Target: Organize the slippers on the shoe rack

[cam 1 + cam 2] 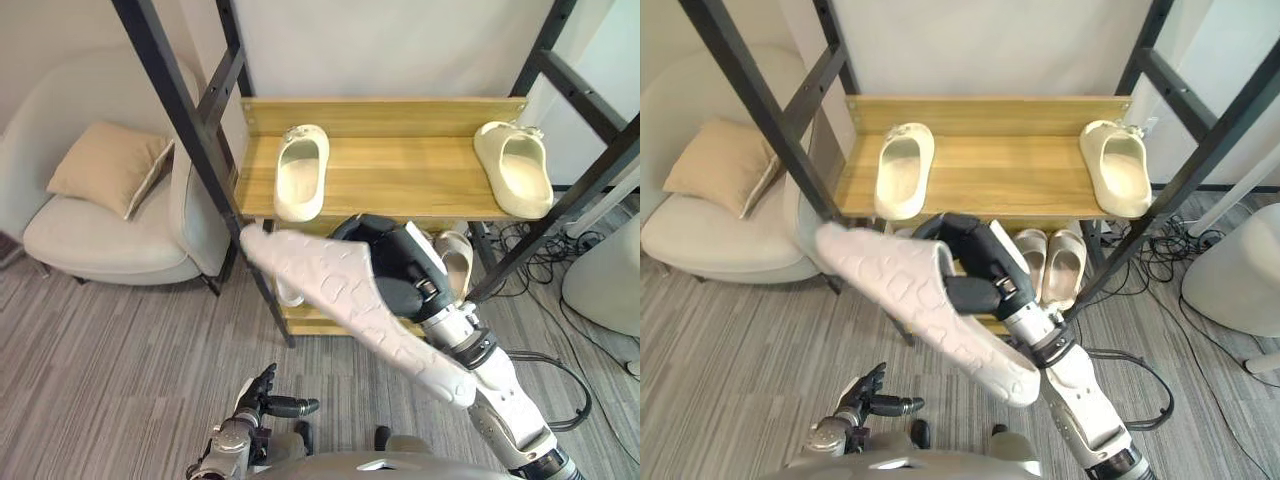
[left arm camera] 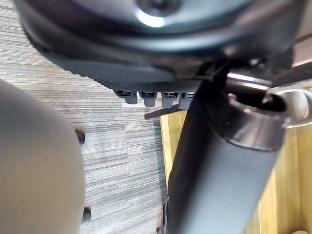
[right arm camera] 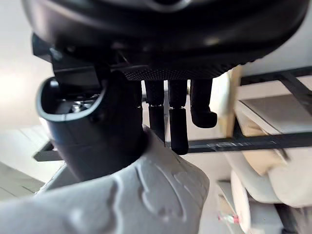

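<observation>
R hand (image 1: 398,268) is clamped round a white slipper (image 1: 330,290), thumb on one side & fingers on the other, holding it sole-up and slanted in the air in front of the shoe rack (image 1: 390,118), below its top shelf (image 1: 400,175). On that shelf a left cream slipper (image 1: 300,172) & a right cream slipper (image 1: 515,168) sit well apart, w/ a pair of slippers (image 1: 1050,262) on the lower shelf behind the hand. L hand (image 1: 258,398) hangs well above the floor, fingers relaxed & holding nothing; armchair (image 1: 90,240) w/ a tan cushion (image 1: 108,165) stands left of the rack.
</observation>
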### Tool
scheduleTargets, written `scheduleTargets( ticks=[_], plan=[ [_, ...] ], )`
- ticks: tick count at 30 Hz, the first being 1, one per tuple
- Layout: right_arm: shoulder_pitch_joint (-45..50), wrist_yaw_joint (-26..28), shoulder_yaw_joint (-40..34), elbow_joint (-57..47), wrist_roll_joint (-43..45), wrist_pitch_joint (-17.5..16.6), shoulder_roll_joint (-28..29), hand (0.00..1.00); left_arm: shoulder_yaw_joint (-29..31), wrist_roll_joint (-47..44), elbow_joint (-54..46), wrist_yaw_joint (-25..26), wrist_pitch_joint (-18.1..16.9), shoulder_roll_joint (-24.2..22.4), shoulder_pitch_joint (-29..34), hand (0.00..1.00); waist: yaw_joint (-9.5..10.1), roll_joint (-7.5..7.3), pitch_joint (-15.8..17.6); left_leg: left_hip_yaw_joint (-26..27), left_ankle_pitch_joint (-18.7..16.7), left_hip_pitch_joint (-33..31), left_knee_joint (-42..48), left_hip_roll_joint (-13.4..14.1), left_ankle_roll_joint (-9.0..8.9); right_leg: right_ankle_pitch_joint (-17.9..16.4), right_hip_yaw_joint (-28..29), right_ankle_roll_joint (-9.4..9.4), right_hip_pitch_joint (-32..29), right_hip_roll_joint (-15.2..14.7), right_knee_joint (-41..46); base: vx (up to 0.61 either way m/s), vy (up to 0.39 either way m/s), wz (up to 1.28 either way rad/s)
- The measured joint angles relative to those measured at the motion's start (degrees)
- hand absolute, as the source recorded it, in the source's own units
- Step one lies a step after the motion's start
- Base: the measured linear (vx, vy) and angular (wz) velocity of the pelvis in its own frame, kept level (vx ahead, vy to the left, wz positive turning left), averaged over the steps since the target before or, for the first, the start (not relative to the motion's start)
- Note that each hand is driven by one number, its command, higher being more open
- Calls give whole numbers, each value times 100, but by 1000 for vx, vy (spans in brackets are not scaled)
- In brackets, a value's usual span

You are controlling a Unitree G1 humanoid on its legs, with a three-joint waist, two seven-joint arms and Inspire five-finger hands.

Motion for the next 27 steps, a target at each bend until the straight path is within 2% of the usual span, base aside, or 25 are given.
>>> scheduleTargets(
  ticks=[2, 3, 7, 8, 13, 14, 17, 18, 21, 27],
  plan=[
    [-297, -21, 133, 291, -240, 72, -65, 0, -7, -58, -10, 9, -10, 2, -222, 100, 32, 66, 363, -72, -111, -385, 460, 30, -20, -97, -35, -16, -329, 34, 387, -250, -1, 14],
    [-519, -81, 180, 491, -429, 110, -82, 0, -7, -142, -38, 51, -49, 1, -371, 100, 73, 116, 583, -98, -216, -759, 802, 58, -69, -196, -46, -34, -694, 54, 772, -304, -8, 10],
    [-1085, -597, 177, 884, -1096, 174, -121, 0, -8, -582, -163, 171, -187, 4, -709, 100, 160, 213, 1058, -218, -351, -1721, 1608, 55, -111, -528, -95, -112, -1708, 31, 1836, -256, -27, 12],
    [-1118, -638, 175, 902, -1161, 174, -121, 0, -7, -615, -164, 172, -199, 4, -724, 100, 160, 218, 1063, -231, -361, -1790, 1663, 55, -117, -548, -106, -112, -1784, 29, 1900, -217, -50, 19],
    [-1894, -1333, 21, 1430, -2043, 171, -115, 0, 17, -864, -297, 303, -351, 64, -1064, 100, 280, 232, 1177, -419, -568, -3035, 2667, 58, -277, -965, -227, -207, -3045, -21, 3097, -141, -69, 12],
    [-1939, -1369, 11, 1457, -2080, 171, -116, 0, 18, -875, -314, 309, -359, 66, -1078, 100, 281, 231, 1178, -425, -588, -3108, 2726, 57, -276, -989, -234, -208, -3116, -24, 3168, -127, -58, 9],
    [-2507, -1783, -303, 1723, -2512, 169, -257, 0, 161, -1002, -619, 378, -432, 66, -1259, 100, 296, 256, 1270, -580, -775, -4001, 3479, 8, -356, -1283, -348, -270, -3968, -83, 3987, -74, -30, 16],
    [-2589, -1840, -362, 1762, -2572, 170, -306, 0, 206, -1012, -689, 349, -444, 70, -1272, 100, 307, 260, 1294, -601, -815, -4124, 3598, 5, -368, -1335, -359, -284, -4093, -86, 4114, -83, -26, 15],
    [-2788, -2226, -702, 1774, -2802, 170, -659, 0, 405, -1089, -1390, 129, -566, -41, -973, 100, 460, 357, 1328, -660, -977, -4694, 4131, -28, -335, -1575, -382, -254, -4658, -149, 4722, -36, -12, 8],
    [-3127, -2727, -1059, 1416, -3190, 173, -858, 0, 779, -1132, -2587, -70, -703, -209, -351, 100, 664, 308, 1360, -780, -1212, -5512, 4812, -21, -454, -1902, -506, -300, -5456, -185, 5477, 12, -20, 5]
  ],
)
